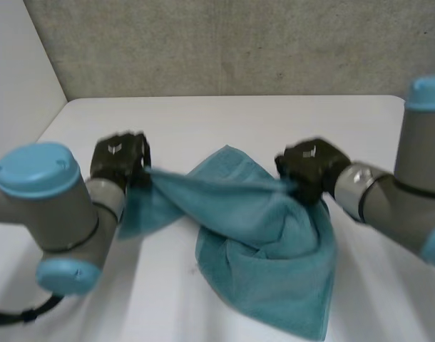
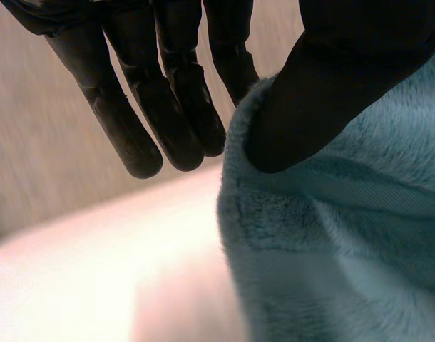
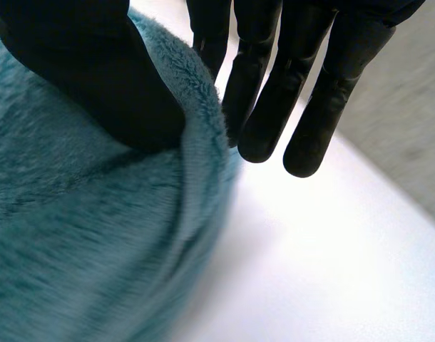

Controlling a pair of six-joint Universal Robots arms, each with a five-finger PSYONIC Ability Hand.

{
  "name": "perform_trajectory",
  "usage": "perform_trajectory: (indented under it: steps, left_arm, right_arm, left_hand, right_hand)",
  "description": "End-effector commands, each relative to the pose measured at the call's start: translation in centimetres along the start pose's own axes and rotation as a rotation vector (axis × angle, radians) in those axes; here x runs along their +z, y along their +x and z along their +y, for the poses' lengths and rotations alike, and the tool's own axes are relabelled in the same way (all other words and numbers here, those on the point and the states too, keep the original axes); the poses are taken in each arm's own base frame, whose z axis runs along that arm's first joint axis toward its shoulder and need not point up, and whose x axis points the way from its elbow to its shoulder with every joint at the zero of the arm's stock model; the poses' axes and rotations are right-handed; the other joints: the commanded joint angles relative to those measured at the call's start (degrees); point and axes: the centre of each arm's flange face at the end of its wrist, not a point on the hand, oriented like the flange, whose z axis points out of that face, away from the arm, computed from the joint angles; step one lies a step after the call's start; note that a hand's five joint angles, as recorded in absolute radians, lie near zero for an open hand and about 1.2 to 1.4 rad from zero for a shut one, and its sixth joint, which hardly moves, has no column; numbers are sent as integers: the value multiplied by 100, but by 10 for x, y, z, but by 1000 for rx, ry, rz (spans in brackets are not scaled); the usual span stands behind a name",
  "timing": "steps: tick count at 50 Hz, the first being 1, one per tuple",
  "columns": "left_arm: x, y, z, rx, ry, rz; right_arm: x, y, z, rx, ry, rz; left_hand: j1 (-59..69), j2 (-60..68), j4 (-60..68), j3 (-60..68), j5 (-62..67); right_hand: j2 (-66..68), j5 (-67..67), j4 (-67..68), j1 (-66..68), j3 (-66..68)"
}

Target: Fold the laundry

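Because the teal towel is strung between both hands, the head view reads as a lift. The left hand and the right hand each grip one end of a taut upper edge above the white table. The rest of the cloth sags in a loose bundle, its lowest point trailing toward the near edge of the table. A flap also hangs below the left hand.

From the left wrist, the thumb presses down on a hemmed corner of the plush cloth. The nearest of the fingers runs behind that edge, so the cloth looks pinched between the two. The other fingers hang straight and free, touching nothing.

From the right wrist the picture is mirrored: that hand's thumb bears on the pile, the hem rises between it and the straight fingers, and the cloth is nipped there, well above the table.

The towel looks soft, thick and light. It will drape and bunch rather than hold a line, and the pile should give decent friction. The hemmed corners are the firmest places to grip — a hold in the middle would only gather folds. A thin pinch could slip if the edge is pulled too tight.
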Motion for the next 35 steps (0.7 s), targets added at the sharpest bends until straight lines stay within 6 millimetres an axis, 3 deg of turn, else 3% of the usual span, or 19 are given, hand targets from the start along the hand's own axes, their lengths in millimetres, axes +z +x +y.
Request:
perform_trajectory:
  steps: [1, 2, 3, 4, 5, 7, 11, 13, 16, 19, 20, 21, 22, 23, 24, 26, 27, 29, 35]
  left_arm:
    - [47, 1, -130, 50, 470, -23]
    - [48, -1, -166, 36, 600, -39]
    - [48, -1, -166, 36, 601, -39]
    - [43, -6, -201, 26, 729, -59]
    - [43, -6, -201, 26, 731, -59]
    - [27, -23, -253, 19, 942, -114]
    - [14, -38, -277, 22, 1047, -152]
    - [11, -39, -277, 24, 1041, -153]
    - [13, -44, -257, 38, 968, -159]
    - [18, -44, -227, 62, 871, -141]
    - [21, -44, -206, 71, 802, -130]
    - [21, -44, -206, 71, 801, -130]
    - [22, -44, -184, 80, 726, -125]
    - [21, -46, -159, 88, 643, -122]
    - [21, -46, -159, 88, 642, -122]
    - [13, -50, -118, 102, 502, -123]
    - [13, -50, -118, 102, 501, -123]
    - [2, -52, -75, 111, 362, -115]
    - [-18, -42, -27, 130, 203, -45]
  right_arm:
    - [9, 74, -121, -47, 479, 380]
    - [1, 87, -146, -60, 600, 459]
    - [1, 87, -147, -60, 601, 460]
    - [-12, 97, -171, -71, 719, 530]
    - [-12, 97, -171, -71, 721, 531]
    - [-54, 106, -210, -104, 939, 637]
    - [-82, 103, -220, -126, 1036, 670]
    - [-81, 90, -200, -135, 985, 618]
    - [-77, 82, -188, -136, 944, 583]
    - [-72, 65, -160, -134, 840, 517]
    - [-69, 57, -145, -123, 770, 482]
    - [-63, 48, -127, -114, 688, 442]
    - [-63, 48, -127, -114, 687, 442]
    - [-57, 40, -109, -103, 602, 404]
    - [-57, 40, -108, -102, 602, 403]
    - [-42, 22, -70, -74, 432, 318]
    - [-42, 22, -69, -74, 431, 318]
    - [-18, 1, -25, -46, 258, 223]
    - [6, -22, 21, -11, 95, 132]
  left_hand:
    - [1449, 1145, 1174, 1178, 1461]
    - [1449, 1145, 1174, 1178, 1461]
    - [1449, 1145, 1174, 1178, 1461]
    - [1449, 1145, 1174, 1178, 1461]
    - [1449, 1145, 1174, 1178, 1461]
    - [1449, 1145, 1174, 1178, 1461]
    - [1449, 1145, 1174, 1178, 1461]
    - [1449, 1145, 1174, 1178, 1461]
    - [1449, 1145, 1174, 1178, 1461]
    - [1449, 1145, 1174, 1178, 1461]
    - [1449, 1145, 1174, 1178, 1461]
    - [1449, 1145, 1174, 1178, 1461]
    - [1449, 1145, 1174, 1178, 1461]
    - [1449, 1145, 1174, 1178, 1461]
    - [1449, 1145, 1174, 1178, 1461]
    - [1449, 1145, 1174, 1178, 1461]
    - [1449, 1145, 1174, 1178, 1461]
    - [1449, 1145, 1174, 1178, 1461]
    - [1449, 1145, 1174, 1178, 1461]
  right_hand:
    - [1229, 1328, 1168, 2410, 1223]
    - [1229, 1328, 1168, 2410, 1223]
    - [1229, 1328, 1168, 2410, 1223]
    - [1229, 1328, 1168, 2410, 1223]
    - [1229, 1328, 1168, 2410, 1223]
    - [1229, 1328, 1168, 2410, 1223]
    - [1229, 1328, 1168, 2410, 1223]
    - [1229, 1328, 1168, 2410, 1223]
    - [1229, 1328, 1168, 2410, 1223]
    - [1229, 1328, 1168, 2410, 1223]
    - [1229, 1328, 1168, 2410, 1223]
    - [1229, 1328, 1168, 2410, 1223]
    - [1229, 1328, 1168, 2410, 1223]
    - [1229, 1328, 1168, 2410, 1223]
    - [1229, 1328, 1168, 2410, 1223]
    - [1229, 1328, 1168, 2410, 1223]
    - [1229, 1328, 1168, 2410, 1223]
    - [1229, 1328, 1168, 2410, 1223]
    - [1229, 1328, 1168, 2410, 1223]
